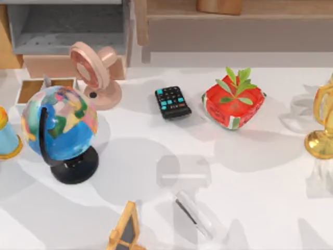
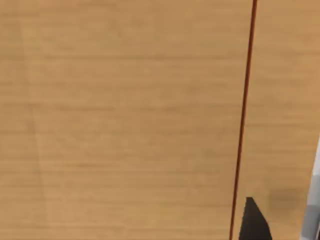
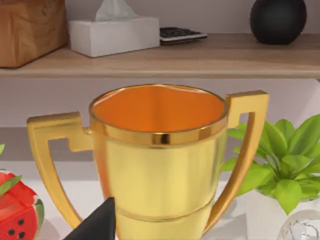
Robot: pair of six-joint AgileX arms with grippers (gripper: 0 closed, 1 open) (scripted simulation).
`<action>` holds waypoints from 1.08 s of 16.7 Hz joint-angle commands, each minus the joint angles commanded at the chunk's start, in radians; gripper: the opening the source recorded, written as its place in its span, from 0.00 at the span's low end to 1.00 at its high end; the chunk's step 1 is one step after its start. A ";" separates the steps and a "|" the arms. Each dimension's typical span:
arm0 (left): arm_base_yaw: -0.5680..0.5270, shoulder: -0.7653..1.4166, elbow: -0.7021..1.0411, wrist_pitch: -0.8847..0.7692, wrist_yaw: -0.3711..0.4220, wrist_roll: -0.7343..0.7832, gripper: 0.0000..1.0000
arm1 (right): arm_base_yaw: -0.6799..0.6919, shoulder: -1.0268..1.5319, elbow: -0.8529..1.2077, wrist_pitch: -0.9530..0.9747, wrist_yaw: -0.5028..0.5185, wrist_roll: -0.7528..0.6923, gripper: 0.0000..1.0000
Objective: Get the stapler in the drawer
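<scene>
Blue globe (image 1: 58, 125) before drawer (image 1: 31, 88)

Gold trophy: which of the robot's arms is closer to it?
Right. The right gripper sits just before the trophy, at the table's right edge; the left gripper faces a wooden panel, apparently elsewhere.

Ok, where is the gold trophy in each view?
Top view: gold trophy at the table's right edge.
Right wrist view: gold trophy close up, before a wooden shelf.
Left wrist view: faces tan wood instead.
Shared landmark: red watermelon pot, left of the trophy in the top view.
</scene>
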 joint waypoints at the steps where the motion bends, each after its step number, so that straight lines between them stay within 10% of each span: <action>1: 0.000 0.000 0.000 0.000 0.000 0.000 0.00 | 0.000 0.000 0.000 0.000 0.000 0.000 1.00; 18: 0.059 -0.096 -0.226 0.110 0.058 -0.003 0.00 | 0.000 0.000 0.000 0.000 0.000 0.000 1.00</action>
